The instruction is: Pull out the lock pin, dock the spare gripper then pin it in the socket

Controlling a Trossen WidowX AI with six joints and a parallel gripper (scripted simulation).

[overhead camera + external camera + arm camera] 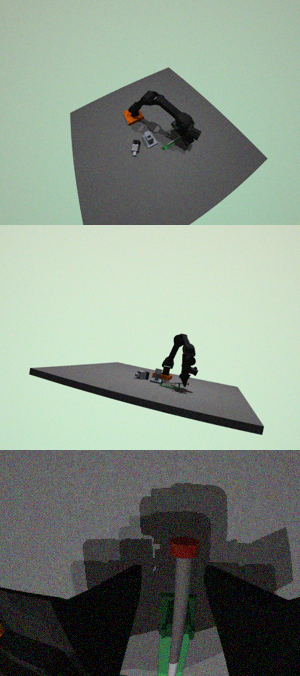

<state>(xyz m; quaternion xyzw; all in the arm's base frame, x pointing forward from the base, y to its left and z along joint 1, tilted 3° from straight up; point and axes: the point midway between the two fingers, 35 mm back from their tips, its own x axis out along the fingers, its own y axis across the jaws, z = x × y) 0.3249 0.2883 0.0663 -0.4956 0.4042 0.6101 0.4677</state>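
The lock pin, a grey rod [172, 142] [172, 383] [180, 600] with a red head, lies across the uprights of a green cradle [164, 148] [169, 387] [163, 660]. My gripper [184, 385] [173, 571] is partly open over the cradle's head end. In the wrist view its fingers stand on either side of the rod, with gaps on both sides. The pale grey mount [154, 144] [157, 374] stands beside the cradle, with no pin seen in its socket. The spare gripper [135, 147] [142, 375], grey with a dark end, lies on the table beyond the mount, its spigot pointing away from its dark end.
The arm's orange base plate [130, 119] [169, 377] is behind the mount. The black arm [169, 104] [185, 344] arches from it to the cradle. The dark table [139, 189] [112, 384] ends in bare edges all around.
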